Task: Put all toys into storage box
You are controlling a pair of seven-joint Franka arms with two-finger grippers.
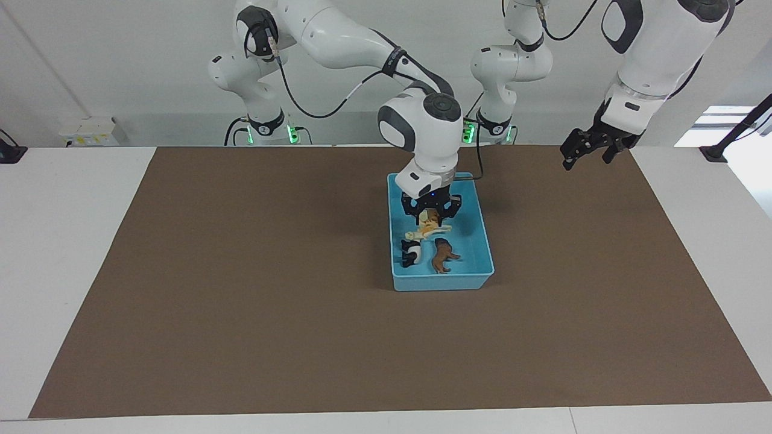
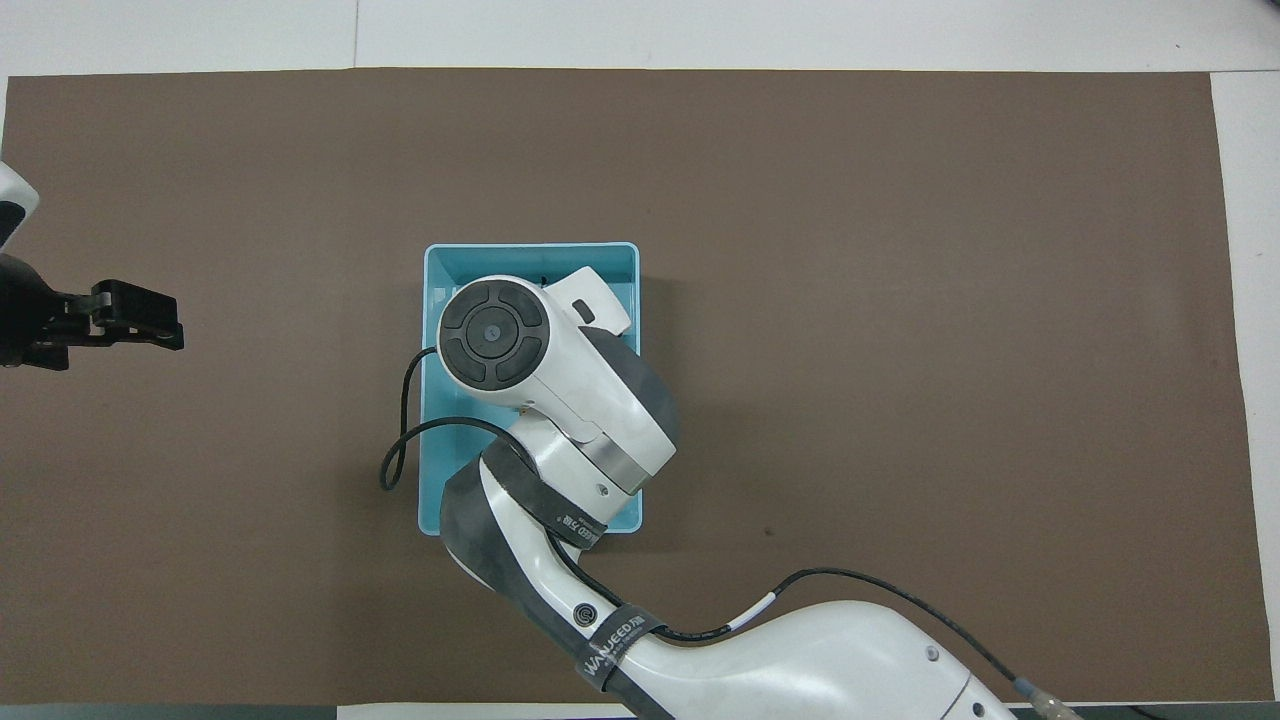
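The light blue storage box stands on the brown mat; in the overhead view its rim shows around my right arm. In it lie the cream horse, the black-and-white panda and the dark brown animal. The orange tiger is just above the horse, held between the fingers of my right gripper, which is low over the box. In the overhead view the arm hides all the toys. My left gripper waits open and empty, raised over the mat's edge at the left arm's end; it also shows in the overhead view.
The brown mat covers most of the white table. A black cable loops from my right arm over the box's edge. No toys lie on the mat outside the box.
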